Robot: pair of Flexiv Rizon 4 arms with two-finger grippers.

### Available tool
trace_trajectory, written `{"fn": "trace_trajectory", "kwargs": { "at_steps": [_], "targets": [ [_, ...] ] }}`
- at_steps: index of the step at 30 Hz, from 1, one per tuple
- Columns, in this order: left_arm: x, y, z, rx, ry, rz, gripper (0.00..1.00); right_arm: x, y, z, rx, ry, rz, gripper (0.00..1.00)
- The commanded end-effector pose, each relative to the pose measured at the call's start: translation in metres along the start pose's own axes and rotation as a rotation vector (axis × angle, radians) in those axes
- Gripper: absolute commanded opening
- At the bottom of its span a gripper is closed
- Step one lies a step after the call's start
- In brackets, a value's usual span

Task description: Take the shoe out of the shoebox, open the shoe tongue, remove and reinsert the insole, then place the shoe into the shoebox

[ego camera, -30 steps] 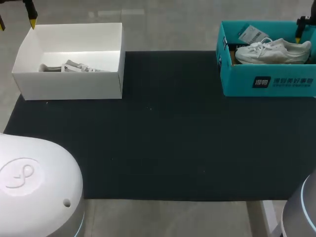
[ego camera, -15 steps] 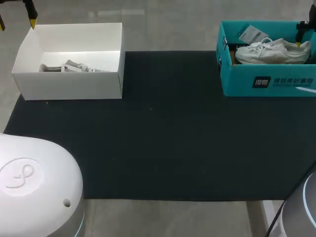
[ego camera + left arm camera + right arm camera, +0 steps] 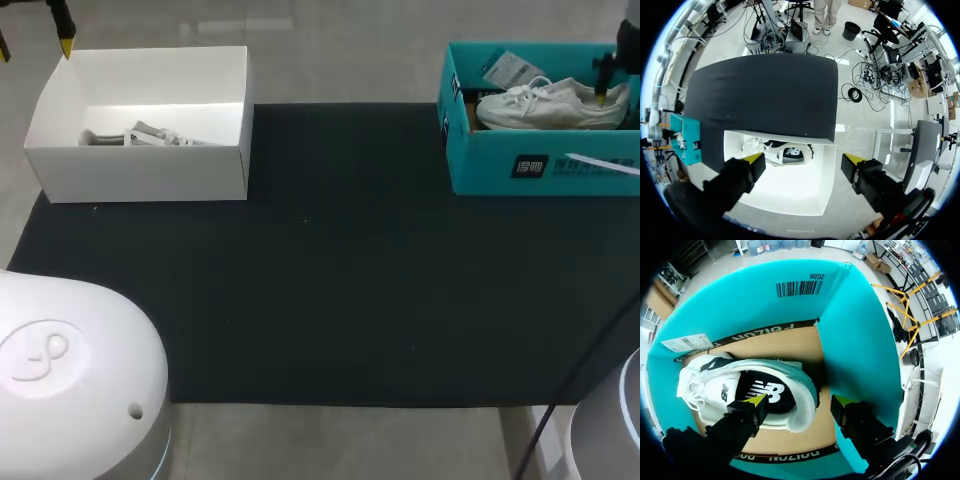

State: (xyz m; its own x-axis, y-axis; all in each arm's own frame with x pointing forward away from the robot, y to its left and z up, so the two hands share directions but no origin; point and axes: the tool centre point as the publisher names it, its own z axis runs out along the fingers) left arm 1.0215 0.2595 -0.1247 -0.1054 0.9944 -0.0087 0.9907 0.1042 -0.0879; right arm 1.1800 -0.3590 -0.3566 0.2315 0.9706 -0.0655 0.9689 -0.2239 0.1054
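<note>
A white shoe (image 3: pixel 550 104) sits upright in the teal shoebox (image 3: pixel 540 165) at the far right of the table. My right gripper (image 3: pixel 618 97) is lowered into the box at the shoe's heel. In the right wrist view the right gripper (image 3: pixel 800 401) is open and straddles the shoe (image 3: pixel 740 390) at the heel rim. One yellow tip is over the dark insole (image 3: pixel 771 392) inside the shoe, and the other hangs outside the heel by the shoebox (image 3: pixel 860 335) wall. My left gripper (image 3: pixel 804 160) hangs open above the white box (image 3: pixel 790 192).
The white box (image 3: pixel 140 165) stands at the far left with another pale shoe (image 3: pixel 150 135) inside. A black mat (image 3: pixel 330 280) covers the table between the two boxes. A paper tag (image 3: pixel 510 68) leans in the teal box behind the shoe.
My right gripper has come down into the teal box onto the shoe's heel, with its fingers drawing a little closer. The left arm has not moved.
</note>
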Motion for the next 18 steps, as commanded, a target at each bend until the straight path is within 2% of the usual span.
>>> {"fn": "trace_trajectory", "kwargs": {
  "at_steps": [1, 5, 10, 12, 16, 18],
  "targets": [
    [0.001, 0.000, 0.000, -0.001, 0.002, 0.001, 1.00, 0.001, 0.011, 0.015, 0.031, 0.002, 0.005, 0.74],
    [0.001, 0.000, 0.000, -0.001, 0.002, 0.001, 1.00, 0.000, 0.011, 0.021, 0.039, 0.001, 0.007, 0.69],
    [0.001, 0.000, 0.000, -0.001, 0.002, 0.001, 1.00, 0.000, 0.008, 0.027, 0.053, 0.000, 0.009, 0.74],
    [0.001, 0.000, 0.000, -0.001, 0.002, 0.001, 1.00, -0.002, 0.008, 0.033, 0.064, -0.005, -0.001, 0.69],
    [0.001, 0.000, 0.000, -0.001, 0.002, 0.001, 1.00, -0.005, 0.007, 0.037, 0.072, -0.013, -0.002, 0.29],
    [0.001, 0.000, 0.000, -0.001, 0.002, 0.001, 1.00, -0.008, 0.006, 0.039, 0.076, -0.020, -0.004, 0.00]
  ]
}}
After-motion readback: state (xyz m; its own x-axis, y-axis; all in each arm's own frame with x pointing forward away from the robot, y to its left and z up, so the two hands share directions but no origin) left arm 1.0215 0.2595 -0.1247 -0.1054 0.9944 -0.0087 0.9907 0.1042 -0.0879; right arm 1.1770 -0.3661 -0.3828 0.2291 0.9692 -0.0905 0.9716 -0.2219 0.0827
